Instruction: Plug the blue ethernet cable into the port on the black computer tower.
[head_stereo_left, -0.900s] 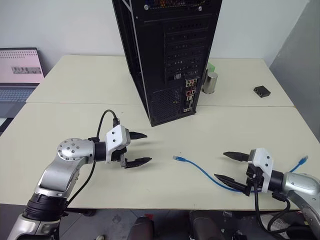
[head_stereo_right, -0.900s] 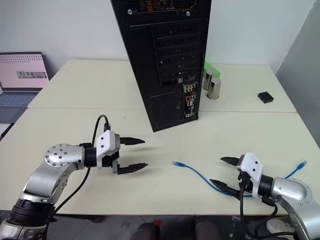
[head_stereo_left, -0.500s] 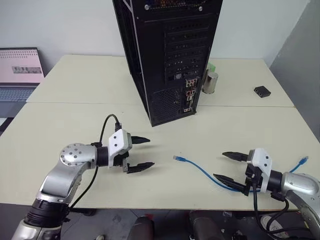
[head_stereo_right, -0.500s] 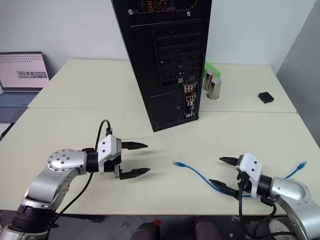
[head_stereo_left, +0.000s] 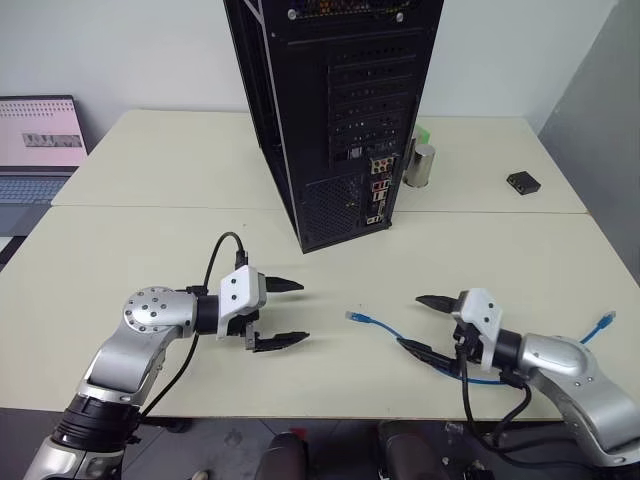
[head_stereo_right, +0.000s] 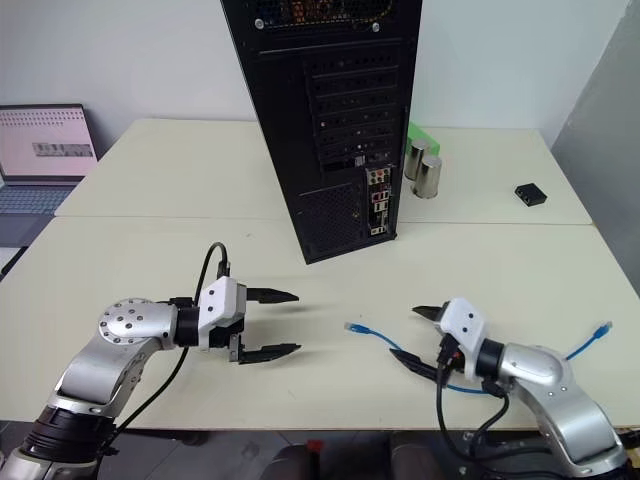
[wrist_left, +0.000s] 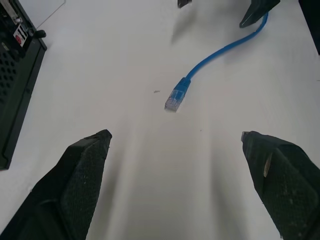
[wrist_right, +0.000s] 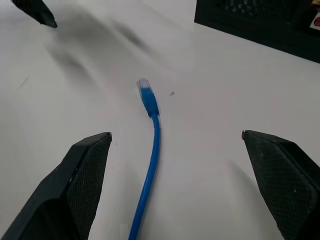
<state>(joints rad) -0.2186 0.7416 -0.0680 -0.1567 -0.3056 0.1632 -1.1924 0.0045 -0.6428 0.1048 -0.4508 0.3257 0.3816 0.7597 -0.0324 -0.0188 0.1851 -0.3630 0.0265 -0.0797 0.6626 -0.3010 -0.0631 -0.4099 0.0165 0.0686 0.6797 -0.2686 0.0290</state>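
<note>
My right arm covered part of the blue ethernet cable (head_stereo_left: 420, 352), between the plug at centre frame and the end at the far right. The black computer tower (head_stereo_left: 335, 110) ran off the top edge of the frame. The port on its coloured connector panel (head_stereo_left: 378, 190) was too small for me to pick out. At the left edge, a laptop (head_stereo_left: 38, 150) was cut off.

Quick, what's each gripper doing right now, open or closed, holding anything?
Left gripper: open, holding nothing.
Right gripper: open, holding nothing; the blue cable lies on the table between its fingers.
</note>
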